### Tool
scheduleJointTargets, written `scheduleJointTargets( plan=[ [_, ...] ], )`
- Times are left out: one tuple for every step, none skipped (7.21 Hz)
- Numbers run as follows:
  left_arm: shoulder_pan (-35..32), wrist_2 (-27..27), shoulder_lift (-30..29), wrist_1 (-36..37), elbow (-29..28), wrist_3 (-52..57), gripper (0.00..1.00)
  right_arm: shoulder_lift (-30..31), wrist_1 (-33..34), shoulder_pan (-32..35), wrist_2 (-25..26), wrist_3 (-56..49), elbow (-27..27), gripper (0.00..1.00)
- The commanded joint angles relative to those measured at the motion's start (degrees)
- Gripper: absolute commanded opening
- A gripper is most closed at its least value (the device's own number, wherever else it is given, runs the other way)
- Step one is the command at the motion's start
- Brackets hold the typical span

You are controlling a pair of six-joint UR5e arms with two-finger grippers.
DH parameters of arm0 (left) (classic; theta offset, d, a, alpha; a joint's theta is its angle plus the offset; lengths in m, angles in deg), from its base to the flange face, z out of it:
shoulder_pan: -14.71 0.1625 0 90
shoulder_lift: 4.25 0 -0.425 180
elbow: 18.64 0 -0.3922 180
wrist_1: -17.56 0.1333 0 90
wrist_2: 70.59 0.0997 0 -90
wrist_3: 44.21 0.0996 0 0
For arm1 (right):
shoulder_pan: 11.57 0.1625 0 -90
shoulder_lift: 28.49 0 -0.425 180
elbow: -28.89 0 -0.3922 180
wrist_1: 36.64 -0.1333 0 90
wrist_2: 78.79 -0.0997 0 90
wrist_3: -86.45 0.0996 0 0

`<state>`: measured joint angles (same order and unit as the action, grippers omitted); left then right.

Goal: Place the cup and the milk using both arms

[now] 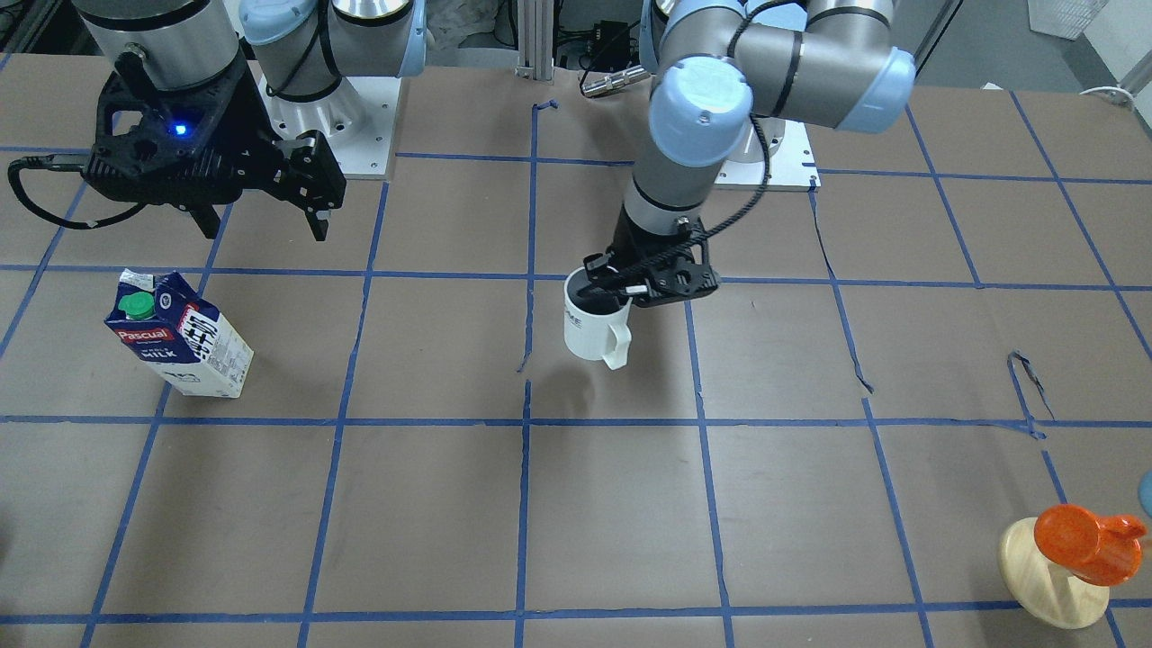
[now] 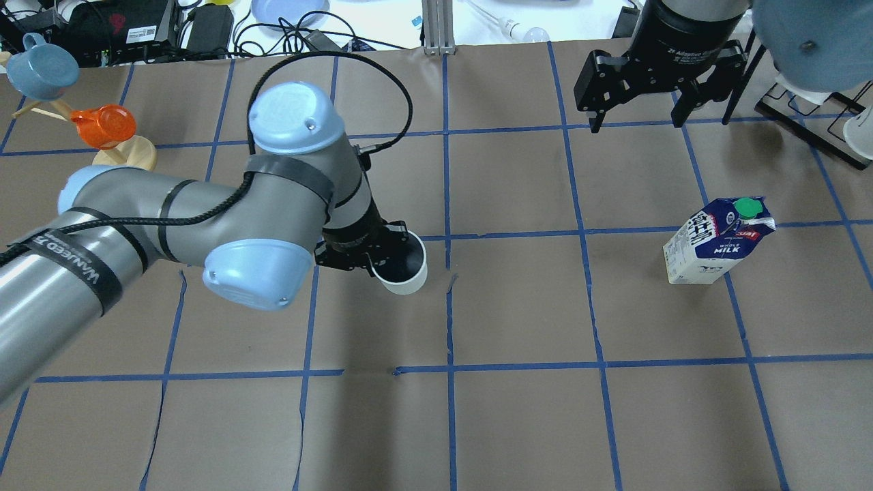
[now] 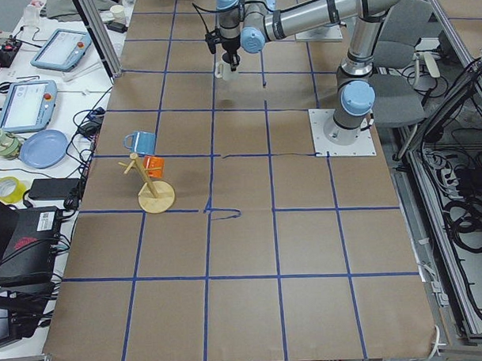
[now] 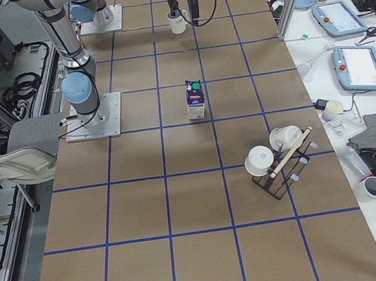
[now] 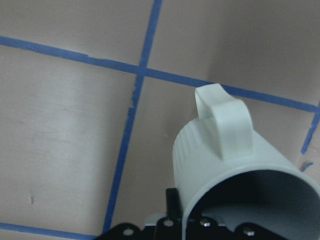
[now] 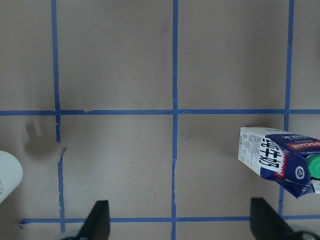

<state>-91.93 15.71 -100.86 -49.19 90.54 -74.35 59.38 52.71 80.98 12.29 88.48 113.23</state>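
Note:
The white cup (image 1: pixel 594 322) hangs a little above the table's middle, its handle toward the operators' side. My left gripper (image 1: pixel 621 288) is shut on its rim, one finger inside the dark interior. The cup also shows in the overhead view (image 2: pixel 404 264) and the left wrist view (image 5: pixel 235 165). The navy and white milk (image 1: pixel 180 335) carton stands upright on the table, green cap on top; it also shows in the overhead view (image 2: pixel 716 242). My right gripper (image 1: pixel 263 220) is open and empty, high above the table and apart from the milk (image 6: pixel 280 160).
A wooden mug tree with an orange cup (image 1: pixel 1080 549) stands at the table's end on my left; a blue cup (image 2: pixel 41 68) hangs on it too. A rack with white cups (image 4: pixel 276 153) stands at the other end. Blue tape lines grid the brown table (image 2: pixel 518 423).

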Motion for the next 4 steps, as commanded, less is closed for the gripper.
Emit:
scheduleJointTargets(
  plan=[
    [-4.3,-5.0,-1.5,-0.1,0.8,-6.9,0.0,0.0,-0.1,0.0,0.0,0.0,0.1,1.0],
    [-4.4,-5.4,-1.9,0.7,1.8,-7.6,0.0,0.0,-0.1,0.0,0.1,0.0,0.2,1.0],
    [-4.3,-5.4,-3.1,4.0,3.4,-7.7,0.0,0.0,-0.2,-0.1,0.2,0.0,0.1,1.0],
    [-4.3,-5.4,-4.5,6.8,4.0,-7.7,0.0,0.0,-0.2,0.0,0.2,0.0,0.1,1.0]
  ],
)
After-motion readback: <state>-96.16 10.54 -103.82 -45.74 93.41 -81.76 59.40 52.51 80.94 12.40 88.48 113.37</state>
